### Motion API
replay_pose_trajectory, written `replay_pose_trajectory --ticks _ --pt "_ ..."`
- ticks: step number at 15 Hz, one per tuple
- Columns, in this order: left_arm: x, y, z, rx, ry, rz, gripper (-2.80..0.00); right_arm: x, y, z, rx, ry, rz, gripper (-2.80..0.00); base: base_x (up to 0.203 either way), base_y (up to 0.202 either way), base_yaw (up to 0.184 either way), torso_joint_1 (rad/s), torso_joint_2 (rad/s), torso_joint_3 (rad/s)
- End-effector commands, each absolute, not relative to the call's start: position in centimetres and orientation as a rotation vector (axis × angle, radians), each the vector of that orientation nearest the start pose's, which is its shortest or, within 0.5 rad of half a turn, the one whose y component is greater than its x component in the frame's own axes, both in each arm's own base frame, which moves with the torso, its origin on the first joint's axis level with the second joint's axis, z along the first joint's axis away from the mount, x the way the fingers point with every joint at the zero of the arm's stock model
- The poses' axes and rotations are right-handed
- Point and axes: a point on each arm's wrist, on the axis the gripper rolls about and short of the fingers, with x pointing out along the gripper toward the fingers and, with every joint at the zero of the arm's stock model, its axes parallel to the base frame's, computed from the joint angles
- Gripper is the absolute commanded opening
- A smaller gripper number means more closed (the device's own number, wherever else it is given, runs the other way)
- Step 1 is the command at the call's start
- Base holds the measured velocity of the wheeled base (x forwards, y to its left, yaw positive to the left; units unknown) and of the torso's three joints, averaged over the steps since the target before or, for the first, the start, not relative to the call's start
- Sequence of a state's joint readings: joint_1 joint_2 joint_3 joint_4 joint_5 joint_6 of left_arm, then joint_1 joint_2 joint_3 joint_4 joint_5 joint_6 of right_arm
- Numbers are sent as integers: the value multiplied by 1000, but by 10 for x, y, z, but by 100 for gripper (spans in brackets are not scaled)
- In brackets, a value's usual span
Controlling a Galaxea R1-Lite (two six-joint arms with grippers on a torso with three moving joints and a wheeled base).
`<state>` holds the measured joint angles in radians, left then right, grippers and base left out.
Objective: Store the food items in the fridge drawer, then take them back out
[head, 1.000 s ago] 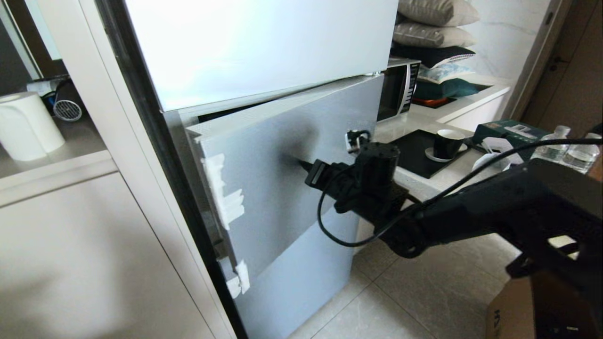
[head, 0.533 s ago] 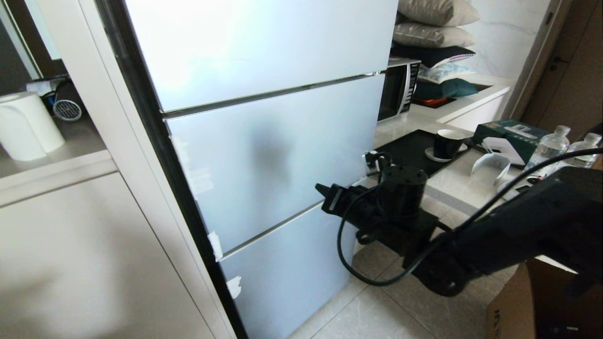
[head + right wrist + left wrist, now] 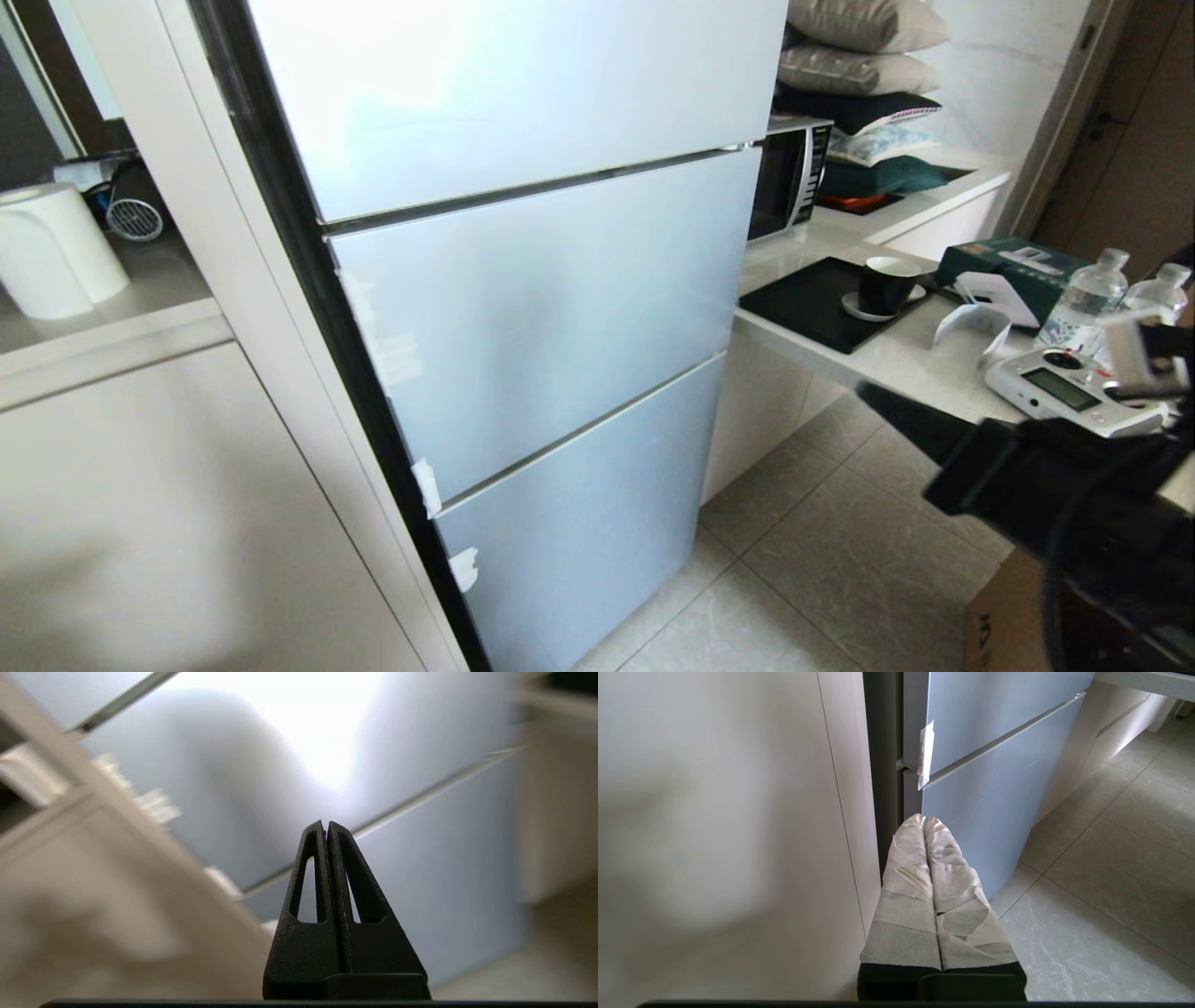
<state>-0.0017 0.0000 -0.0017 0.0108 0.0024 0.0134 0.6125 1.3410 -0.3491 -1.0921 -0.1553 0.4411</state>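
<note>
- The right gripper (image 3: 327, 823) has its two black, hollow fingers pressed flat together with nothing between them; in its wrist view the tips aim at the pale blue-grey fridge (image 3: 420, 868) front, clear of it.
- In the head view the right gripper (image 3: 873, 397) shows at right centre as a dark point, its black arm (image 3: 1055, 495) bulking toward the lower right corner, low beside the counter (image 3: 896, 359) edge and well apart from the fridge (image 3: 560, 308).
- The left gripper (image 3: 924, 820) has its tape-wrapped fingers closed against each other, empty, and points toward the lower corner of the fridge where it meets a cream cabinet panel (image 3: 728, 826); it is out of the head view.
- The fridge drawer and the food items are hidden: all three door panels sit flush and shut, with thin dark seams between them.
- Strips of white tape (image 3: 427, 485) cling to the fridge's left edge, at lower centre of the head view.
- On the counter, at centre right: a black tray (image 3: 808, 303) with a dark cup (image 3: 887, 283) on a saucer, a green box (image 3: 1013, 261), water bottles (image 3: 1088, 294) and a white handheld device (image 3: 1064, 387).
- A microwave (image 3: 789, 177) stands behind, cushions (image 3: 859, 65) stacked above it.
- Open tiled floor (image 3: 822, 541) lies between the fridge and the arm; a cardboard box (image 3: 1013, 616) is in the lower right corner.
- A white roll (image 3: 51, 247) sits on a shelf at upper left.
</note>
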Motion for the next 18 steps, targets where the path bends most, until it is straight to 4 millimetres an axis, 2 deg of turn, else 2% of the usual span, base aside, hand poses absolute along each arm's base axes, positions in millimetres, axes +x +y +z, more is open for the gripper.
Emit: replay_pose_trajectory --ticks 1,4,6,9,11,12,14,18 --pt "-23 0 75 14 9 1 -280 97 59 205 472 -116 327 -280 0 0 0 0 0 0" --pt "-23 0 75 14 9 1 -280 69 23 159 241 12 109 -280 0 0 0 0 0 0" --pt "-23 0 75 14 9 1 -280 45 6 138 144 47 45 -280 0 0 0 0 0 0" --pt "-23 0 75 14 9 1 -280 3 0 108 60 61 77 -280 0 0 0 0 0 0" --pt "-23 0 75 14 12 1 -280 -17 0 95 38 -37 79 -280 0 0 0 0 0 0" --pt "-23 0 75 14 9 1 -280 -22 0 90 26 -74 56 -280 0 0 0 0 0 0" --pt "-23 0 75 12 9 1 -280 -23 0 79 14 -41 6 -280 0 0 0 0 0 0" --pt "-23 0 75 12 9 1 -280 -23 0 76 -12 -6 1 -280 0 0 0 0 0 0"
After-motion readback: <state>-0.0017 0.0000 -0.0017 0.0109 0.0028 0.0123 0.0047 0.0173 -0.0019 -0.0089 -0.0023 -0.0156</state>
